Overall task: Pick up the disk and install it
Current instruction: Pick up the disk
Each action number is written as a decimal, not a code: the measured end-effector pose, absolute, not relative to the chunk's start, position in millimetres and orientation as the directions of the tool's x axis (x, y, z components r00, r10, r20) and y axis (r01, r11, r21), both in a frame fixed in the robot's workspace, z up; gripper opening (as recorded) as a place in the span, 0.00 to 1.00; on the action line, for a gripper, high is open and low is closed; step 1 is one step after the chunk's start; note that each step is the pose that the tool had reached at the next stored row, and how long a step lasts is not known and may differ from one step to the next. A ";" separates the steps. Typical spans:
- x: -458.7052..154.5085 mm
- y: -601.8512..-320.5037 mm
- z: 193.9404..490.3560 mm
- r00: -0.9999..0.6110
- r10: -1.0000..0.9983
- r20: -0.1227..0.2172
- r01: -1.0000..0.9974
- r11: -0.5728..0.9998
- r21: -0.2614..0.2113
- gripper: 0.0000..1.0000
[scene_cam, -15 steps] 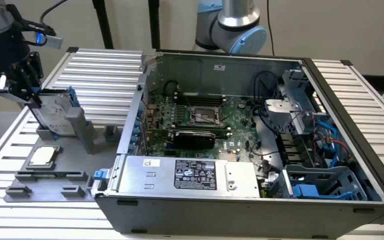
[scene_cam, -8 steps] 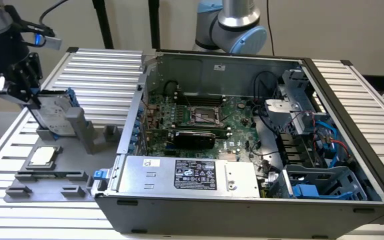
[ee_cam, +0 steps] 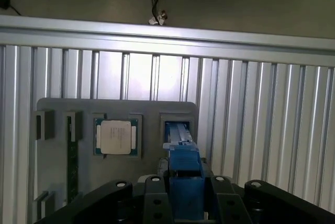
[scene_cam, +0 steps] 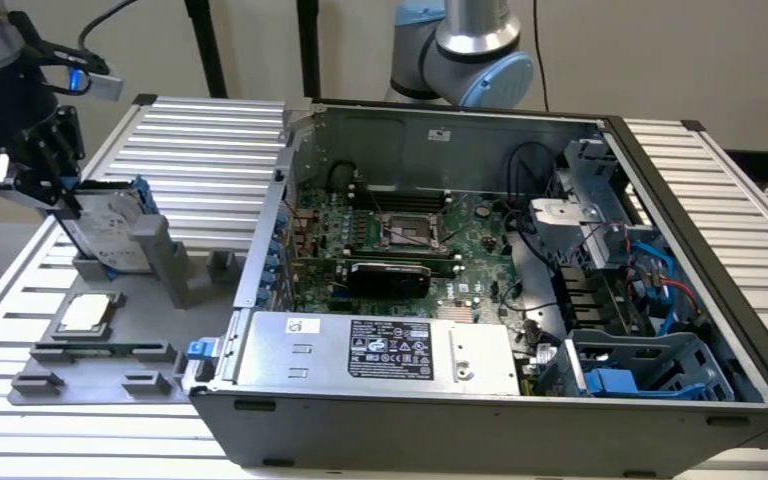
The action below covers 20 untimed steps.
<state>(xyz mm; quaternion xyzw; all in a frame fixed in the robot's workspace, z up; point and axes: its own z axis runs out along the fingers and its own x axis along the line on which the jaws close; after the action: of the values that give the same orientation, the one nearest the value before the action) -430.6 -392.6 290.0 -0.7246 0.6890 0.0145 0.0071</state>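
Note:
The disk, a silver-grey drive with a white label in a blue frame, stands on edge, slightly tilted, in the grey fixture at the exterior view's left. My gripper comes down on its upper edge from above. In the wrist view the disk's blue frame sits between my two black fingers, which press against its sides. The gripper is shut on it. The disk's lower end still reaches into the fixture's slot.
A square silver processor chip lies in the fixture beside the disk. The open computer case takes up the exterior view's middle and right, with its power-supply box and a drive cage with blue parts. Ribbed aluminium table lies underneath.

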 end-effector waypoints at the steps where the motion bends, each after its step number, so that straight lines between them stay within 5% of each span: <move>1: -430.5 -392.6 290.0 0.050 -0.998 -0.031 -0.999 -0.050 0.010 0.00; 20: -428.9 -392.6 294.0 0.039 -0.999 -0.037 -0.999 -0.039 0.009 0.00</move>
<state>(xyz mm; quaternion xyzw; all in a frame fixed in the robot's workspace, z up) -428.9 -392.6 294.0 -0.7206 0.6931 0.0166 0.0094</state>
